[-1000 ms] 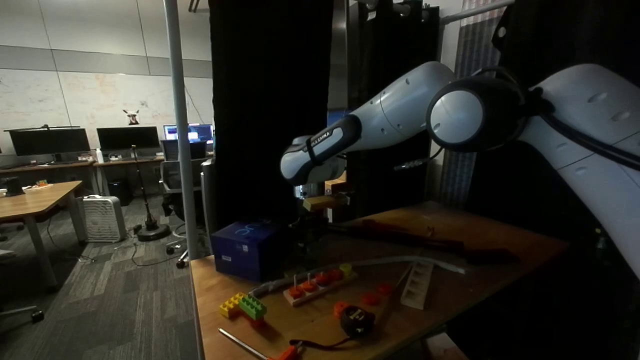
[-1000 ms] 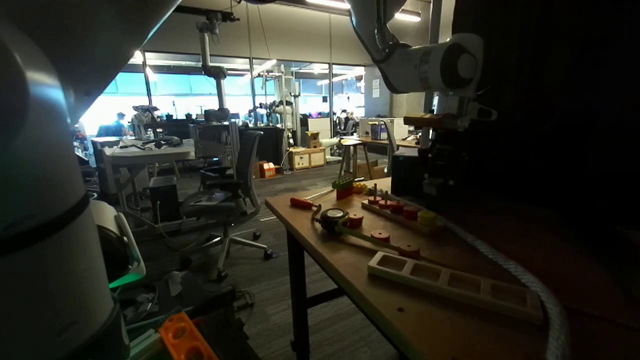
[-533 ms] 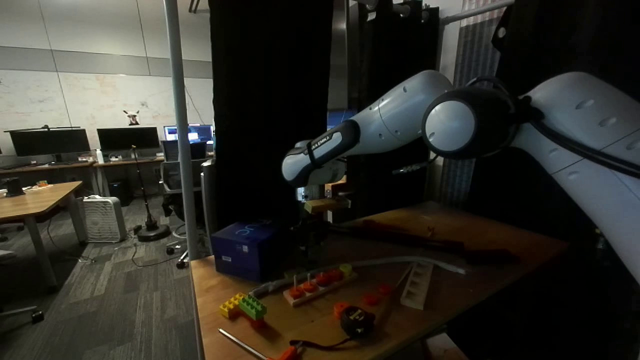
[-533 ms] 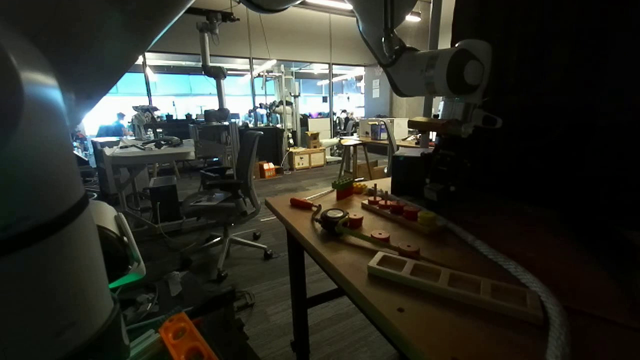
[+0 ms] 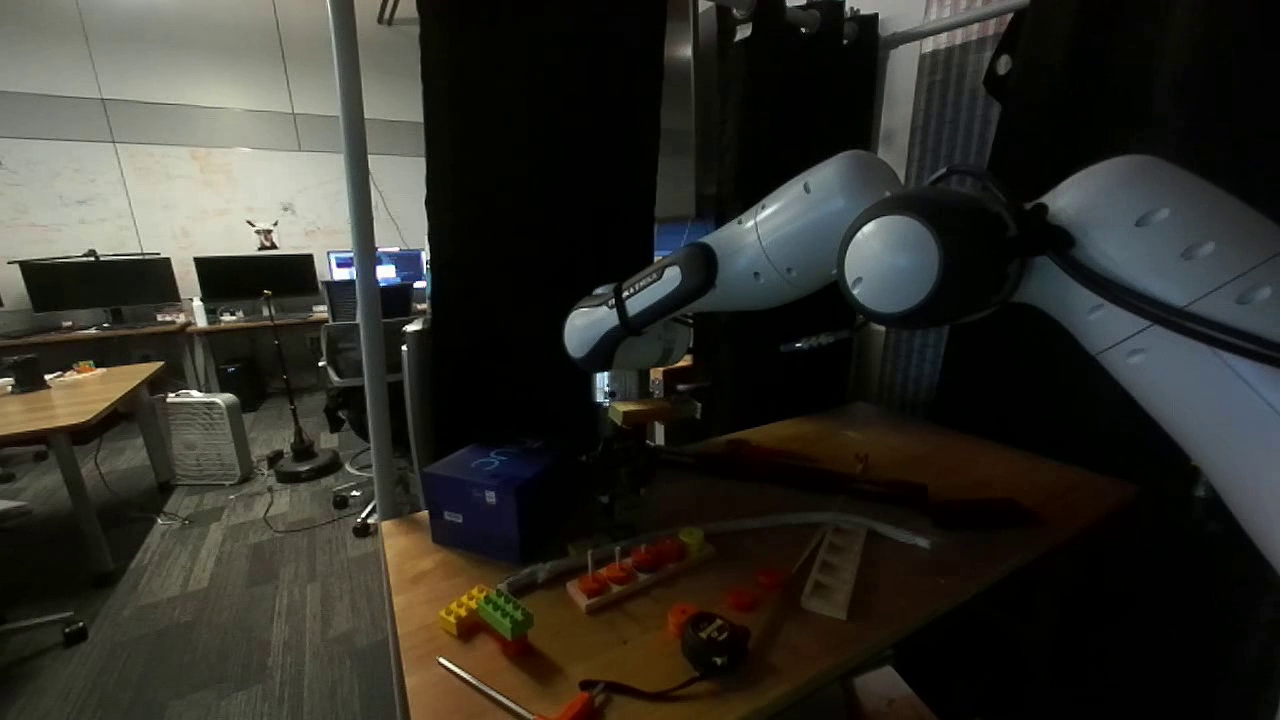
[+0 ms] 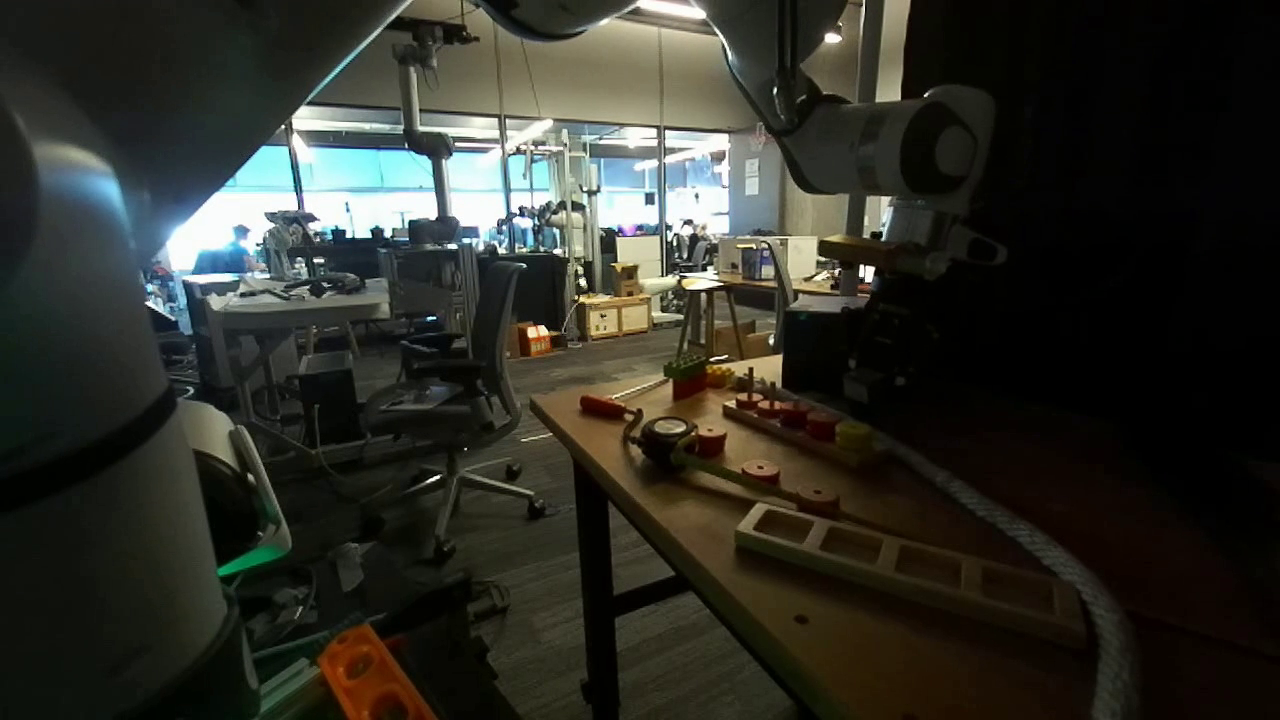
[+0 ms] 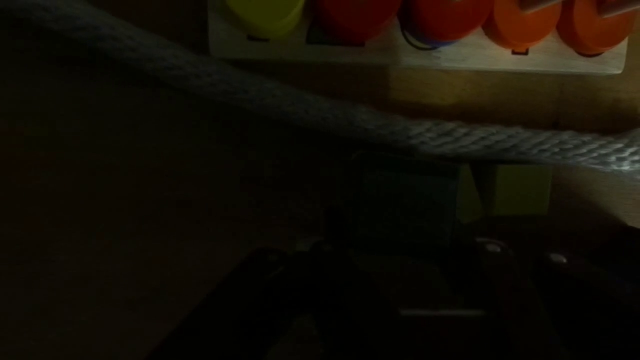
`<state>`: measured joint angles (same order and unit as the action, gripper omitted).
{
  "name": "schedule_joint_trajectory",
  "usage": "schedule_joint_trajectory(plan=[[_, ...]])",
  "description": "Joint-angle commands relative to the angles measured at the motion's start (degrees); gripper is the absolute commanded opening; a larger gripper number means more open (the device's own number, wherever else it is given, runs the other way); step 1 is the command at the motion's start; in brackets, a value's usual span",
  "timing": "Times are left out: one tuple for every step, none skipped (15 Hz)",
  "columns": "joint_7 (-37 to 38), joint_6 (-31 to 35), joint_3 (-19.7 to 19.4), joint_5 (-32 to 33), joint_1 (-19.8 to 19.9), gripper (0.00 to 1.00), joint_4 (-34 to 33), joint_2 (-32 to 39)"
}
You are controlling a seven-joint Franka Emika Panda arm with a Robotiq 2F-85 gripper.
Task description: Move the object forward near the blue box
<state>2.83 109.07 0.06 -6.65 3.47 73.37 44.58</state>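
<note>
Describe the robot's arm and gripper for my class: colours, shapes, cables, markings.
The arm has rounded, pale grey segments and a black elbow with a round, pale cap. A black cable runs along one segment. Blurred lettering marks dark trim near the wrist. The gripper looks black, mostly lost in shadow.

The brown wooden bench (image 5: pixel 418 590) is smooth and faintly grained. The dark-blue cube-shaped box (image 5: pixel 475 508) has smooth, card-like faces; the yellow studded toy brick (image 5: pixel 462 612) and green studded toy brick (image 5: pixel 507 614) look like plastic. The thin silver rod (image 5: pixel 487 688) on the bench is shiny metal. The pale four-compartment tray (image 6: pixel 888 575) is matt wood, the pale braided rope (image 7: pixel 500 141) rough, woven fibre. The white jointed robot arm (image 5: pixel 820 235) has a smooth sheen; the hanging black curtain (image 5: pixel 545 220) is matt cloth.
</note>
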Motion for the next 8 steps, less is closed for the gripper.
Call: schedule_joint_trajectory(plan=[[-1.57, -2.61, 1.14, -2.20, 1.29, 0.25, -4.07, 2.09], [-1.76, -2.85, 1.19, -2.45, 1.43, 0.25, -4.33, 2.34], [-1.86, -3.07, 1.24, -2.63, 1.53, 0.25, -4.62, 2.61], [-1.97, -3.26, 1.28, -2.83, 1.63, 0.25, -4.95, 2.90], [-2.06, -3.40, 1.32, -3.02, 1.71, 0.25, -5.15, 3.09], [-2.11, -3.53, 1.33, -3.11, 1.75, 0.25, -5.43, 3.35], [-2.13, -3.81, 1.34, -3.12, 1.78, 0.25, -5.71, 3.58], [-2.11, -4.10, 1.35, -3.10, 1.80, 0.25, -5.99, 3.79]])
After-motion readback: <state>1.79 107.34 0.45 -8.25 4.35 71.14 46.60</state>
